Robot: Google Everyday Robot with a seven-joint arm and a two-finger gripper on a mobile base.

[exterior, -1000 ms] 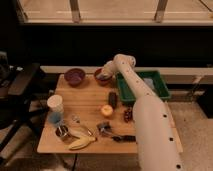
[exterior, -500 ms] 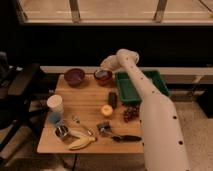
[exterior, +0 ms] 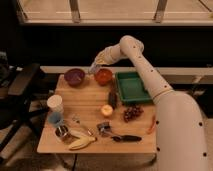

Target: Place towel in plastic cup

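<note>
The two-finger gripper (exterior: pixel 97 65) hangs at the rear of the light wooden table (exterior: pixel 135 142), above the gap between the round purple bowl (exterior: pixel 74 76) and the round red-orange bowl (exterior: pixel 103 76); it is closed. A pale bluish scrap (exterior: pixel 93 69), possibly the towel, shows at its tip; contact cannot be confirmed. The white plastic cup (exterior: pixel 55 103) stands upright near the left edge, well apart from the gripper; the small blue cup (exterior: pixel 56 119) stands just in front of it; the green rectangular tray (exterior: pixel 131 88) lies right of the red-orange bowl.

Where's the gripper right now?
In the camera view, the gripper hovers at the far edge of the table, between the purple bowl and the orange bowl.
</note>
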